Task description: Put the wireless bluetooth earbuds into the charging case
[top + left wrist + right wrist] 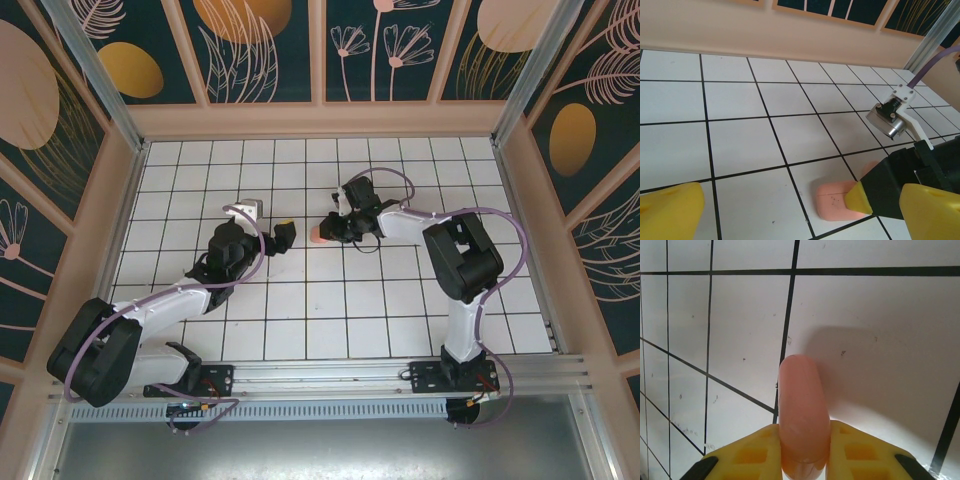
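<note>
The charging case (pixel 834 200) is a salmon-pink rounded oblong with its lid seam closed, low over the white tiles mid-table (pixel 318 236). My right gripper (pixel 804 436) is shut on it, the case (pixel 802 400) sticking out forward between the two yellow fingers. In the left wrist view the right arm's yellow-tipped black finger (pixel 875 192) covers the case's right end. My left gripper (pixel 800 212) is open wide just left of the case, its yellow fingertips (pixel 670 212) far apart, and sits a short gap from the right gripper (pixel 336 228) in the top view. The earbuds are out of view.
A faint pink patch (pixel 870 167) peeks out behind the right finger; I cannot tell what it is. The right wrist's silver camera mount (pixel 890 120) hangs above. Pink walls (pixel 320 118) border the tiled floor (pixel 330 320) on three sides.
</note>
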You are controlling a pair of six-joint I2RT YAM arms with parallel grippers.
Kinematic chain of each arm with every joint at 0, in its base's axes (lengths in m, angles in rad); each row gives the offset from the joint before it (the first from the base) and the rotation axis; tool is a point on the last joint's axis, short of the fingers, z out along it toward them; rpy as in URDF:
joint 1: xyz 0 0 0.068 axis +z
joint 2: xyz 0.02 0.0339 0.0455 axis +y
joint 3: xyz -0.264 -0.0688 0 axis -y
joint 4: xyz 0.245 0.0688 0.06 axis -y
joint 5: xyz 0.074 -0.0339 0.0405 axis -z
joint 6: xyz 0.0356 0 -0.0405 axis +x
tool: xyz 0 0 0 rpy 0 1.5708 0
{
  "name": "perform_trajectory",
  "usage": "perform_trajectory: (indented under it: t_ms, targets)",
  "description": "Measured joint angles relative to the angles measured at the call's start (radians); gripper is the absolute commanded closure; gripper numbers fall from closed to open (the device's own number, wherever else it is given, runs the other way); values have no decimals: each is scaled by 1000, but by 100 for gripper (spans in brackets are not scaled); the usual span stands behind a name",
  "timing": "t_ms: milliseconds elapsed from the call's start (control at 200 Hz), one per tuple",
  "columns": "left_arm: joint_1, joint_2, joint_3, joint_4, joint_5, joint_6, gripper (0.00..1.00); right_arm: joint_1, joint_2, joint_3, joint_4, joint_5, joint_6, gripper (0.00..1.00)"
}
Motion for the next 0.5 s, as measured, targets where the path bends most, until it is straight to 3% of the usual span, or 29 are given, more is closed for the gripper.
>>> perform_trajectory:
  t_ms: [270,500]
  targets:
    - [0,0,2,-12,-5,0,1,0,3,6,-15,40,6,67]
    - [0,-5,8,-43,-30,1,1,0,11,11,-46,77,8,65]
